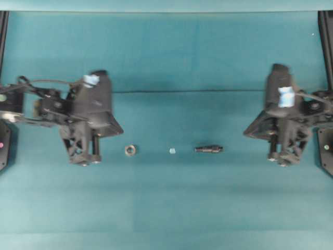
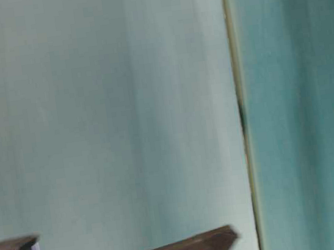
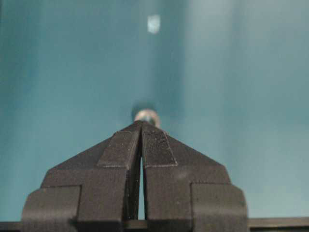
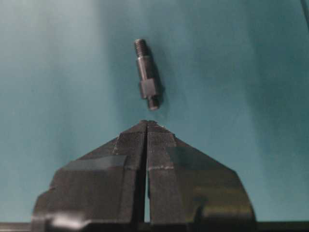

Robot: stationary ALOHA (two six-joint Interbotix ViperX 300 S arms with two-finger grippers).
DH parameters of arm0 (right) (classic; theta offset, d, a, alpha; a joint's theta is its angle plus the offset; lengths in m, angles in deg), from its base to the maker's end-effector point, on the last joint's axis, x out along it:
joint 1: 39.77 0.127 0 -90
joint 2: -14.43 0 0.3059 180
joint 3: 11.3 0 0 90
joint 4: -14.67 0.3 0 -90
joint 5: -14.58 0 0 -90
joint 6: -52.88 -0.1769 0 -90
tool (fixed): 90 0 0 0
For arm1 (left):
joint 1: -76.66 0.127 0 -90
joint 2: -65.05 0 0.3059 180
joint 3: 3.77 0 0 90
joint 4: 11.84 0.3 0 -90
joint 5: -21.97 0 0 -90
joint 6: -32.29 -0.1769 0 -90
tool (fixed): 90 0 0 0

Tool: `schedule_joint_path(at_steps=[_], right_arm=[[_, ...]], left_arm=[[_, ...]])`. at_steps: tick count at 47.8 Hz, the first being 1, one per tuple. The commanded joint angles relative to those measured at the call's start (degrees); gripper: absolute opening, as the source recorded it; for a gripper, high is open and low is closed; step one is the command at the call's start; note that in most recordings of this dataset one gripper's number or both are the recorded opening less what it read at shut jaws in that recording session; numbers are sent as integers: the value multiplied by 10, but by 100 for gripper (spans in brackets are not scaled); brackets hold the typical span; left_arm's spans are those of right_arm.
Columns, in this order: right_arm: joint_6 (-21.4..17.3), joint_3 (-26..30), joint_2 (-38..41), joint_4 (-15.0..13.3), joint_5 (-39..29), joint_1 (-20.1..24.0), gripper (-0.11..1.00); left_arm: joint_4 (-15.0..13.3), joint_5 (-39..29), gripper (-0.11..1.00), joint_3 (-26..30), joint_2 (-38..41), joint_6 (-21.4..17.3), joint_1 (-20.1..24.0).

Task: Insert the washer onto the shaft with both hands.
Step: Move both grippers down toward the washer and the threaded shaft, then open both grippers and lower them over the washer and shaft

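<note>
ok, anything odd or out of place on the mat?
One stray: a tiny whitish speck lies on the mat between the washer and the shaft, matching neither part. Nothing looks damaged.

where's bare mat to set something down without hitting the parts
Bare: the mat above and below the row. Crowded: the row itself, left tool, washer, whitish speck, shaft, right tool.
</note>
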Motion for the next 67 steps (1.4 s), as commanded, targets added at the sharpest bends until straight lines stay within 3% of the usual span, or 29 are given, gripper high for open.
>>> schedule_joint_path(at_steps=[1,7,32,48,67], right_arm=[[-3,31,23,-9,-11,4,-10],[-4,54,54,-27,-26,6,-10],[12,96,119,-27,-43,21,-10],[31,96,163,-27,-32,23,-10],[77,97,181,-27,-23,21,-10]], left_arm=[[2,-11,2,21,15,-1,0],[3,-22,2,34,33,-1,0],[5,-33,2,42,91,-13,3],[5,3,2,25,107,-67,5],[6,46,2,11,134,-45,-12]])
